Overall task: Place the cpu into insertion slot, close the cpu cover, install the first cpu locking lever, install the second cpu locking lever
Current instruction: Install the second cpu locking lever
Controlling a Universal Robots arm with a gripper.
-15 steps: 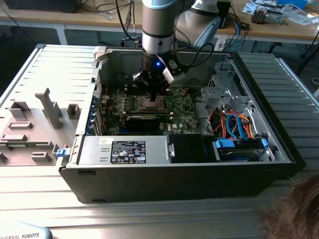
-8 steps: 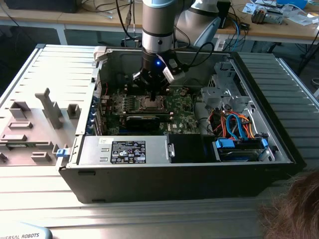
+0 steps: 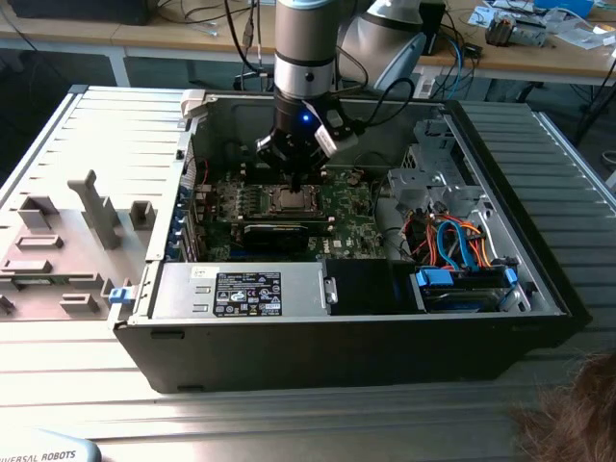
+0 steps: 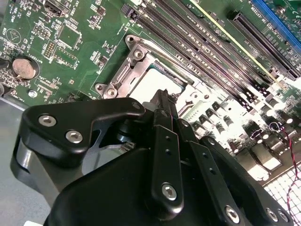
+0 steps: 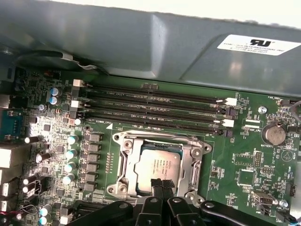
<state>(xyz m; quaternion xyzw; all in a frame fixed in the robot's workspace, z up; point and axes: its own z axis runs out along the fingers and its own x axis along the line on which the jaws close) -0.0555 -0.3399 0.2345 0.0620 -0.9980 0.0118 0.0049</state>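
Observation:
The cpu (image 5: 157, 164) lies flat in the insertion slot on the green motherboard, its silvery top showing through the window of the cpu cover (image 5: 128, 157), which lies down around it. My gripper (image 5: 162, 182) is shut, with nothing between its black fingertips, which rest at one edge of the cpu. In the second wrist view the gripper (image 4: 162, 98) points down at the cpu (image 4: 157, 79) inside the cpu cover (image 4: 126, 70). A thin locking lever (image 4: 164, 54) runs along the cover's side nearest the memory slots. In the exterior view the gripper (image 3: 294, 181) hangs just above the socket (image 3: 289, 200).
Memory slots (image 5: 150, 108) run beside the socket, close to the grey case wall (image 5: 141, 42). A black graphics card (image 3: 274, 233) and the labelled power supply box (image 3: 241, 289) sit nearer the case front. Orange and blue cables (image 3: 462, 245) fill the exterior view's right. Grey fixtures (image 3: 96, 207) stand outside.

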